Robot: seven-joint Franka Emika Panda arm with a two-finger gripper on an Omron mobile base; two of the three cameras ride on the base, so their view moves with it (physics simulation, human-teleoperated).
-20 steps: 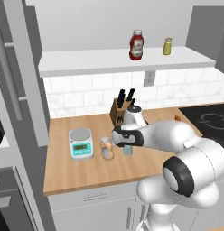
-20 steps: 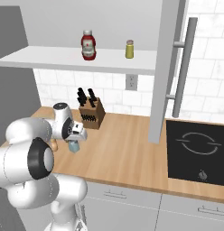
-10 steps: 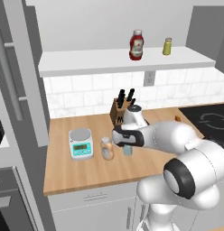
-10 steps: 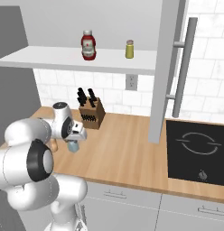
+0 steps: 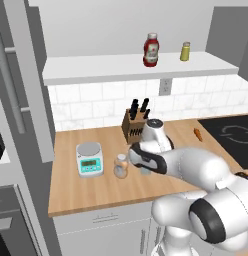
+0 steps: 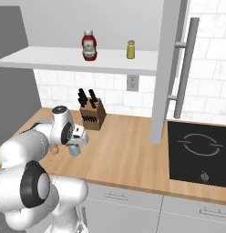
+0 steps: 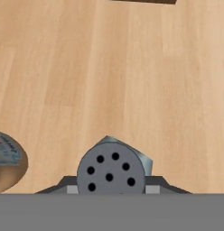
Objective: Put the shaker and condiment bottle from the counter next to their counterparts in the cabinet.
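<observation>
the arm has shifted slightly: gripper stays clamped on the shaker beside the condiment bottle on the counter.

The shaker is a small blue-grey translucent piece with a darker grey cap; in the hand view the round cap faces up and shows 7 dark holes. It sits upright over the counter, a light wooden top, with the condiment bottle just beside it. That bottle is squat and clear, with a pale top and orange-tan contents, and stands upright on the wood. Up in the cabinet, on the white shelf board, their counterparts stand apart from each other: a red ketchup bottle with a white label and a small yellow shaker.
</observation>
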